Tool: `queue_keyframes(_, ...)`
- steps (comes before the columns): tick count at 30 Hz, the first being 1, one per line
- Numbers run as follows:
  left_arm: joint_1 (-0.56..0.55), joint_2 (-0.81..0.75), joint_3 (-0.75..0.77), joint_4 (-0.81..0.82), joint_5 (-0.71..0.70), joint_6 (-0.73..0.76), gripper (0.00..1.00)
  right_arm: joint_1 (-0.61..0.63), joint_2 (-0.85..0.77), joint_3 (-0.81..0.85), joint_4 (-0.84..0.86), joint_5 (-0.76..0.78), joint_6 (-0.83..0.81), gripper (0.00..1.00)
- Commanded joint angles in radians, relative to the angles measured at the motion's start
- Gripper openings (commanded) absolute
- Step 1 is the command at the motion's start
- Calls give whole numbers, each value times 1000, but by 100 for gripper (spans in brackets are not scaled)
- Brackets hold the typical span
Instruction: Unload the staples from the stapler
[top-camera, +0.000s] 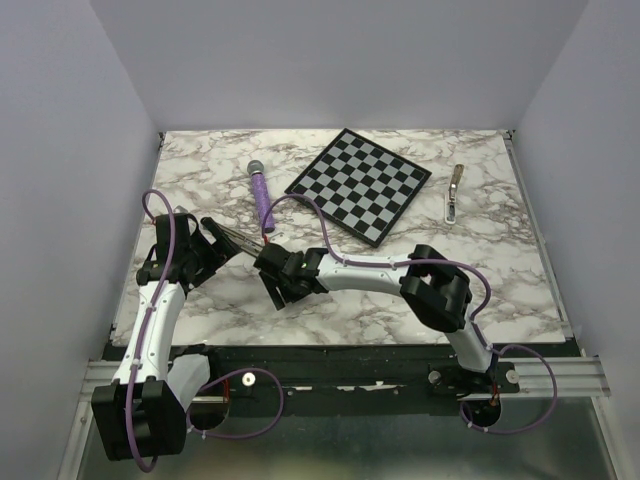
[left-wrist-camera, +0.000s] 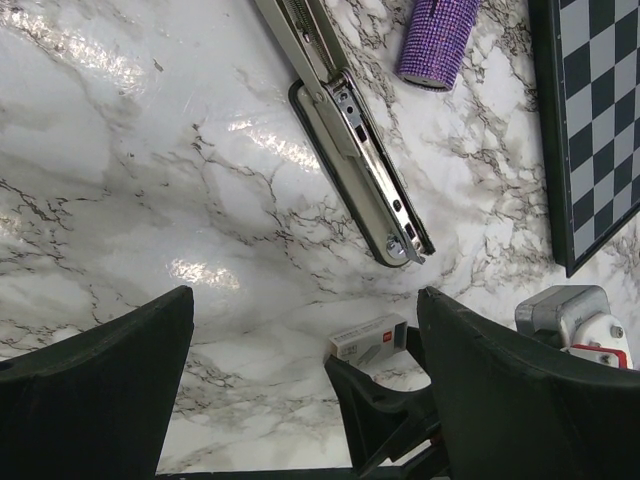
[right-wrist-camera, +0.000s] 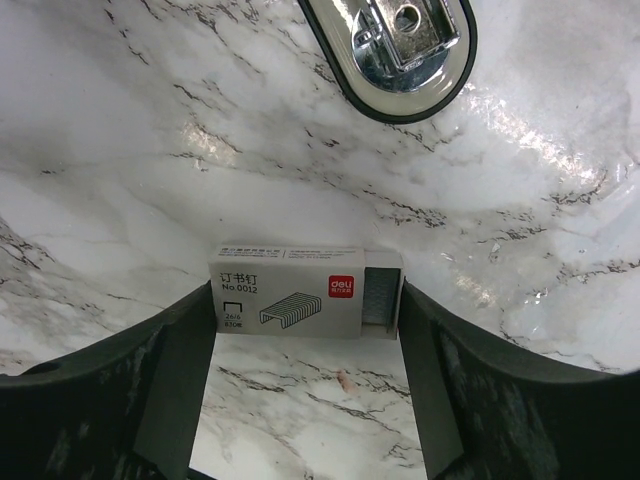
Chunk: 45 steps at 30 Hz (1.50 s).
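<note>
You have open bench (top-camera: 520, 270) at lower right; the stapler (top-camera: 235, 238), staple box (right-wrist-camera: 290, 300), purple stick (top-camera: 262, 200) and chessboard (top-camera: 360, 185) crowd the centre.

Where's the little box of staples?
In the right wrist view, the staple box sits between the fingers of the right gripper, just below the rounded end of the stapler.

The stapler (left-wrist-camera: 365, 170) runs off the top edge in the left wrist view, as does the purple stick (left-wrist-camera: 437, 40); the staple box (left-wrist-camera: 368, 336) is half hidden there.
</note>
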Motion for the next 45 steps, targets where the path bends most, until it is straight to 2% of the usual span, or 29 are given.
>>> queue_keyframes(1, 6, -20, -9, 9, 20, 9, 99, 17, 20, 23, -38, 29, 13, 77)
queue_keyframes(6, 6, -22, -9, 7, 22, 9, 99, 18, 10, 14, -22, 33, 18, 70)
queue_keyframes(13, 6, -24, -10, 4, 22, 9, 99, 18, -6, 3, -12, 40, 13, 68)
queue_keyframes(16, 6, -22, -12, 7, 23, 8, 99, 18, -12, -9, 1, 40, 10, 61)
queue_keyframes(21, 6, -19, -13, 10, 22, 6, 99, 18, -21, -20, 7, 49, 12, 61)
queue_keyframes(23, 6, -22, -12, 10, 25, 6, 99, 17, -24, -22, 10, 56, 15, 64)
queue_keyframes(24, 6, -20, -12, 12, 31, 8, 99, 18, -32, -23, 2, 62, 20, 73)
queue_keyframes(26, 6, -27, -12, 13, 35, 12, 99, 18, -46, -22, -4, 88, 24, 84)
queue_keyframes(27, 6, -30, -12, 18, 48, 17, 99, 18, -55, -25, -8, 95, 26, 92)
queue_keyframes(28, 5, -39, -12, 21, 52, 26, 99, 18, -81, -26, -10, 115, 24, 100)
queue_keyframes(33, 3, -71, -16, 85, 140, 66, 99, 18, -231, -68, -9, 177, -11, 100)
queue_keyframes(36, -11, -73, 19, 87, 172, 123, 99, -20, -375, -129, -2, 171, -46, 100)
queue_keyframes(41, -64, -103, 103, 110, 226, 184, 99, -210, -630, -298, 51, 37, -95, 100)
queue_keyframes(45, -132, -189, 103, 215, 227, 155, 99, -310, -901, -451, 117, 8, -138, 100)
